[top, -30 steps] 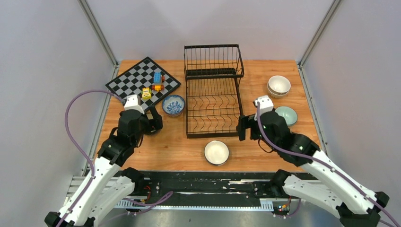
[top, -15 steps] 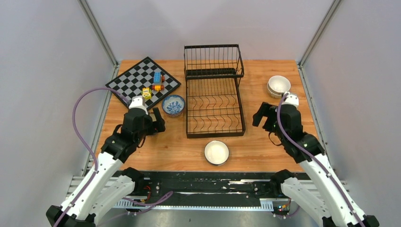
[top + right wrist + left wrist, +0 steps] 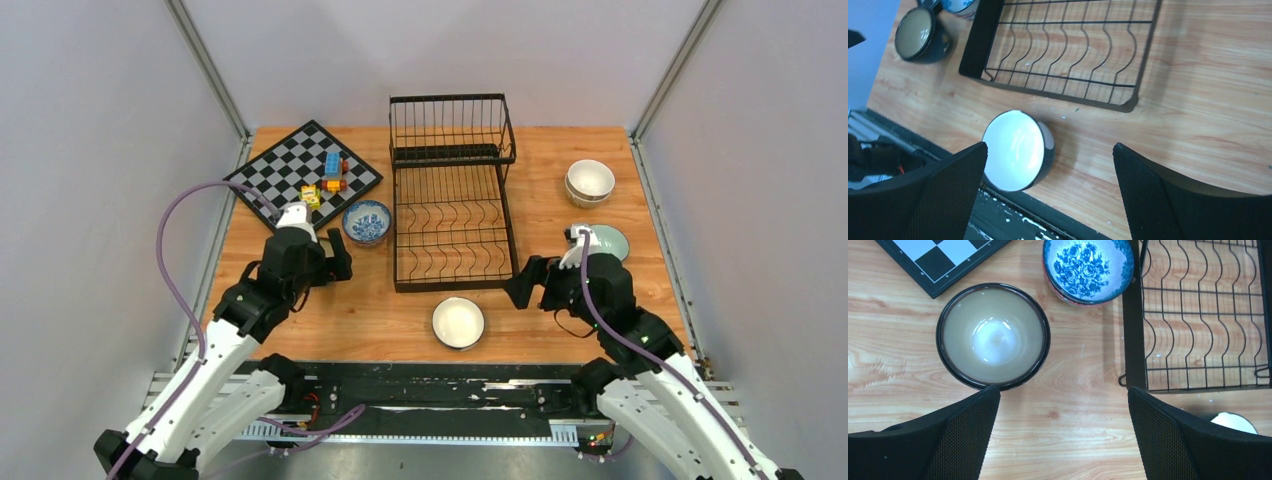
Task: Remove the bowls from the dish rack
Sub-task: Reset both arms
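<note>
While the dish rack (image 3: 452,200) stands mid-table, the bowls we see sit on the table (image 3: 540,160) around it. A blue-white patterned bowl (image 3: 367,221) is just left of it and a white-lined bowl (image 3: 458,322) is near its near edge. A cream stack (image 3: 590,181) is to the far right, with a mint bowl (image 3: 612,238) partly behind our right arm. A dark-rimmed brownish bowl (image 3: 993,336) lies below our left gripper (image 3: 1063,394), whose jaws are spread wide, holding nothing. Our right gripper (image 3: 1049,148), equally spread, hovers by the rack's near right corner. A chessboard (image 3: 290,165) with toy blocks (image 3: 330,172) lies far left.
</note>
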Robot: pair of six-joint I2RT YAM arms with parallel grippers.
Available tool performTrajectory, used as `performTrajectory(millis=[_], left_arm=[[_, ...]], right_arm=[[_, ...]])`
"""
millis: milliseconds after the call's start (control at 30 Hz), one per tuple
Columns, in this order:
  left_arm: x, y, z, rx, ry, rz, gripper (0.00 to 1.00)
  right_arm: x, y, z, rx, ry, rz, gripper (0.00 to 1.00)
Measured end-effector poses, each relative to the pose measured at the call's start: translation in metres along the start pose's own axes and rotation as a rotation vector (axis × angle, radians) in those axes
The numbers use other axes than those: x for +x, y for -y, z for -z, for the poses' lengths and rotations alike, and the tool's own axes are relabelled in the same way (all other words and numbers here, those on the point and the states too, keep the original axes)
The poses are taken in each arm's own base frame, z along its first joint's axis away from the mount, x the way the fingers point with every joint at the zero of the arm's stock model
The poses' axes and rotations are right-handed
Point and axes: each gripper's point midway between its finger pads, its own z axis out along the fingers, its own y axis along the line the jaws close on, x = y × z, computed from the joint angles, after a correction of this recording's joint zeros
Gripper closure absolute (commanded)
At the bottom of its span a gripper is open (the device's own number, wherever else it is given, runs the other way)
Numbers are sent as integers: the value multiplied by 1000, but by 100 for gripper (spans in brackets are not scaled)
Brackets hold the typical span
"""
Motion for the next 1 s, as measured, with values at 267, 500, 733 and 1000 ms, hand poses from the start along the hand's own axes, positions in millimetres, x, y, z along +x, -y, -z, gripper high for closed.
performTrajectory(millis=[267, 500, 733, 1000], left_arm=[[-1, 17, 18, 52, 25, -95, 0], [-27, 33, 42, 84, 108, -138, 0], [-52, 26, 45, 5, 175, -137, 0], [-59, 33, 31, -68, 174, 23, 0]], right_arm=[[10, -24, 8, -95, -5, 79, 1], [-27, -28, 15, -15, 103, 135, 1], [-93, -38, 43, 14, 299, 170, 1], [-115, -45, 50, 13, 360, 202, 1]])
